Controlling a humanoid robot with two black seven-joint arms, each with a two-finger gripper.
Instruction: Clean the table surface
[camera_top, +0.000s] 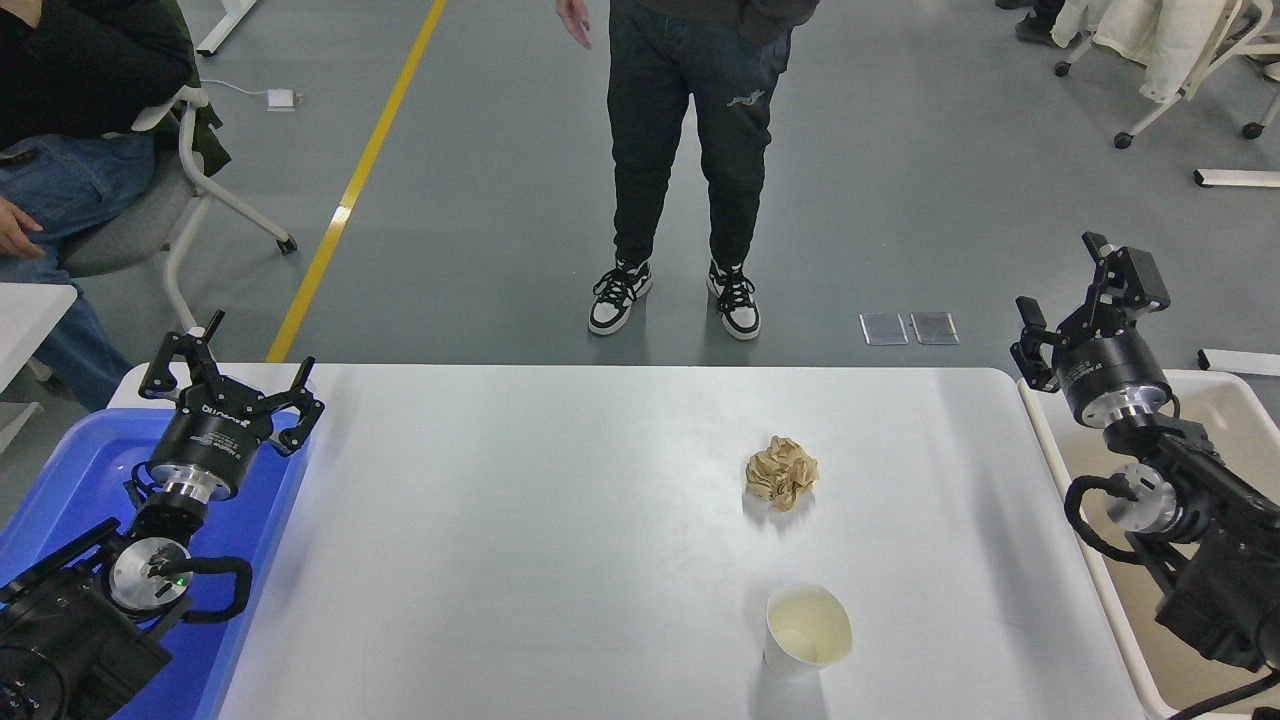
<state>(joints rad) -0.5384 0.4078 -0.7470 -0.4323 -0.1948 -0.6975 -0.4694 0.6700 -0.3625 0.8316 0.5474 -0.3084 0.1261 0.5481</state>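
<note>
The white table surface (560, 520) fills the middle of the head view. A crumpled brown paper ball (781, 472) lies on it right of centre. A white paper cup (806, 628) stands upright nearer the front edge, below the ball. My left gripper (232, 382) is open and empty, parked over the blue tub at the left. My right gripper (1085, 300) is open and empty, raised over the far end of the beige tub at the right, well away from both items.
A blue tub (70, 480) sits at the table's left edge and a beige tub (1225, 400) at its right edge. A person (690, 150) stands beyond the far edge. Another person (60, 150) sits on a chair at the far left.
</note>
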